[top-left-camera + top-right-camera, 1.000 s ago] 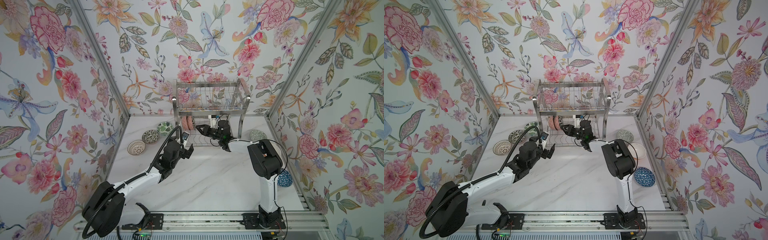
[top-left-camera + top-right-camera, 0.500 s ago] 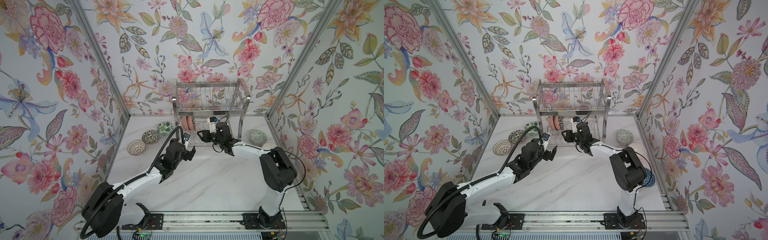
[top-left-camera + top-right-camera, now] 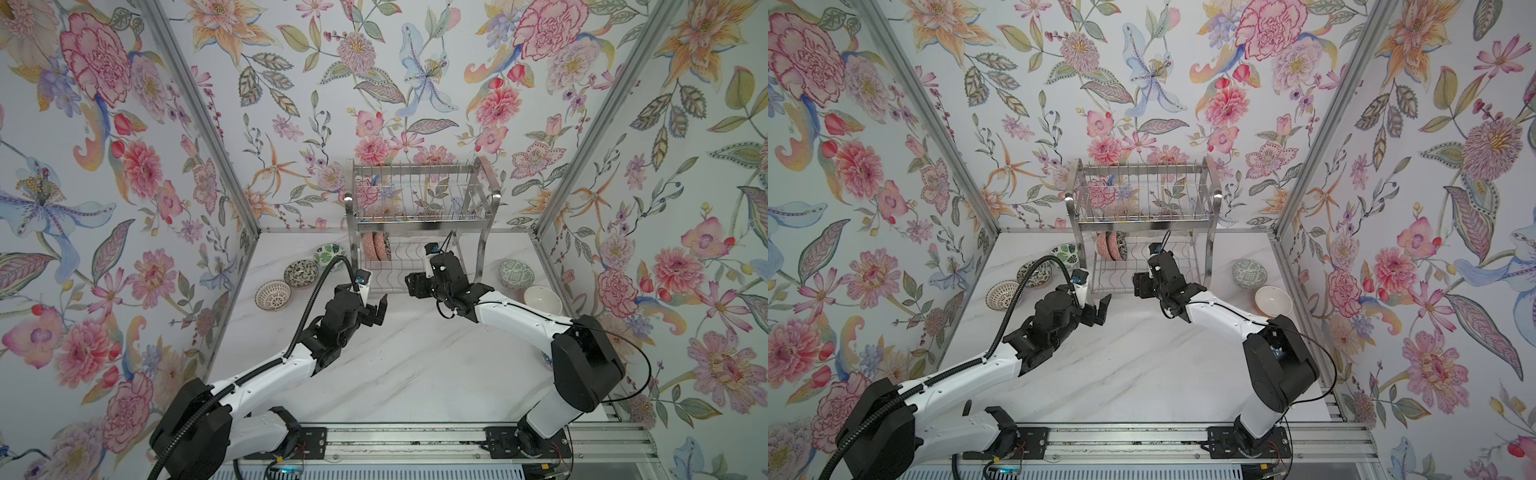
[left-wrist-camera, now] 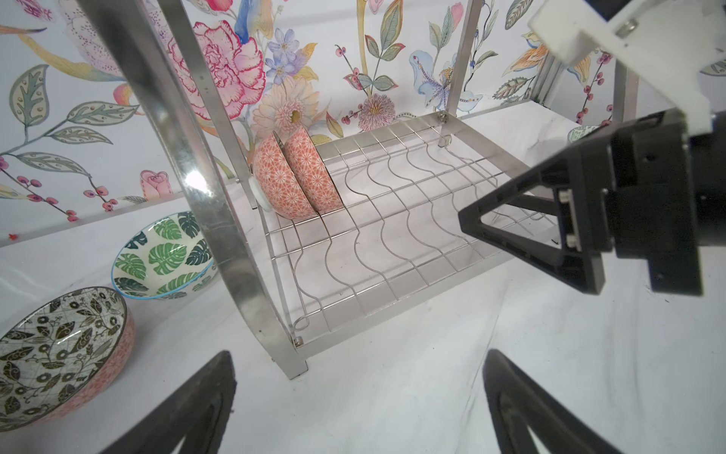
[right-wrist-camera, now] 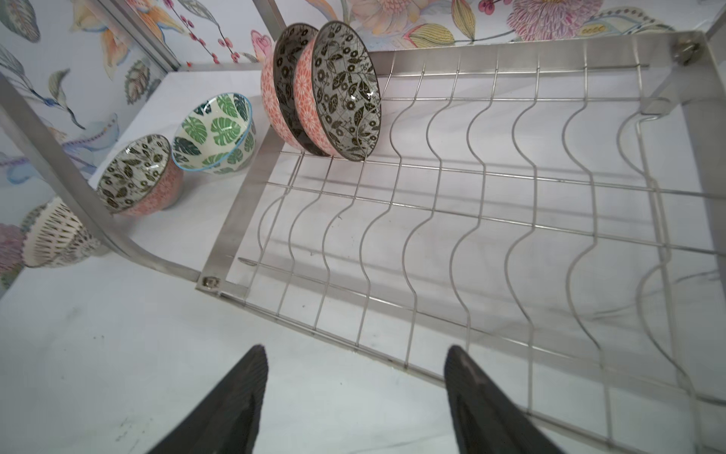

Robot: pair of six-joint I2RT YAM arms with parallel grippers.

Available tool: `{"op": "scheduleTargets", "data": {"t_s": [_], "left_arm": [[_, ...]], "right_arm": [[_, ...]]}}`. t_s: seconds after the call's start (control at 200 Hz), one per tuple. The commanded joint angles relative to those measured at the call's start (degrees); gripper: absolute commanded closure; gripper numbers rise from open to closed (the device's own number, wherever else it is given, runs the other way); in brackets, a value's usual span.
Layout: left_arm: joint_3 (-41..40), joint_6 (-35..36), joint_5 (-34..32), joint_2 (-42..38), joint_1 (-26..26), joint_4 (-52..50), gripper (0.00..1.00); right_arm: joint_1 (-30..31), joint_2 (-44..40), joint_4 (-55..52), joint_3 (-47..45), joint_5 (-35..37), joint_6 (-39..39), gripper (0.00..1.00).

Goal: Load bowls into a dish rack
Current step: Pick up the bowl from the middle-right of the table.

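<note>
Right wrist view: on the tabletop (image 5: pixel 118 353), the dish rack (image 5: pixel 510 49) carries two floral bowls (image 5: pixel 345 90) on edge at one end of its lower tier, while the right jaws, newly spread and drawn back to its front edge, hold nothing, as do the wide-open left jaws, freeing either for another bowl.

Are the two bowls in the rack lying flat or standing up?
Standing on edge: the bowls lean side by side in the rack, between its lower wires.

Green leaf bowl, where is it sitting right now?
In both top views the green leaf bowl sits on the table just outside the dish rack's left leg, next to the black floral bowl.
</note>
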Motion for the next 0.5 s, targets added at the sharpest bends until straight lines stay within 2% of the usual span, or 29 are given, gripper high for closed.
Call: {"op": "scheduleTargets", "data": {"t_s": [0.0, 0.13, 0.285, 0.495], "left_arm": [[-0.9, -3.1, 1.3, -0.9, -1.2, 1.3, 0.01], [-1.6, -4.1, 2.1, -0.5, -2.2, 3.4, 0.01], [-1.5, -5.0, 2.6, 0.8, -3.8, 5.6, 0.01], [-0.1, -5.5, 2.9, 3.4, -6.2, 7.6, 0.01]], "right_arm": [[1.4, -3.8, -6.9, -0.8, 5.6, -1.1, 0.20], [2.1, -7.1, -10.3, -2.4, 8.3, -0.2, 0.14], [2.1, -10.2, -16.8, -3.2, 11.5, 1.1, 0.00], [1.4, -14.1, -28.0, -4.2, 19.8, 5.5, 0.01]]}}
